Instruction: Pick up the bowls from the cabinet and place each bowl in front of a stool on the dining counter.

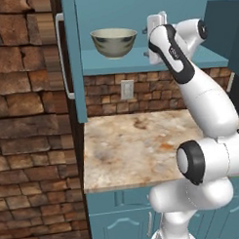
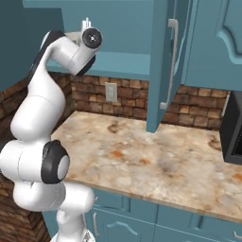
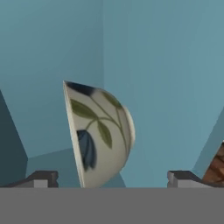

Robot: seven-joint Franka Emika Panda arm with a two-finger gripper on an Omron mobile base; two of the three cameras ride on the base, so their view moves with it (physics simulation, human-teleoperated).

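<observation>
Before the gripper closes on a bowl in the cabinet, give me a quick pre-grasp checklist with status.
1. Cabinet door swung open, shelf reachable: ok.
2. Gripper open, fingertips spread wide: ok.
3. Target ahead: white bowl with blue and green leaf pattern sits between the fingertips in the hand view, which is rolled so the bowl looks on its side: ok.
4. Rim actually between the fingertips, deep enough to pinch: cannot tell.
5. Beige-olive bowl stands upright on the shelf, apart from the arm: ok.
6. Counter below, bare stone under the shelf if the bowl slips: ok.
</observation>
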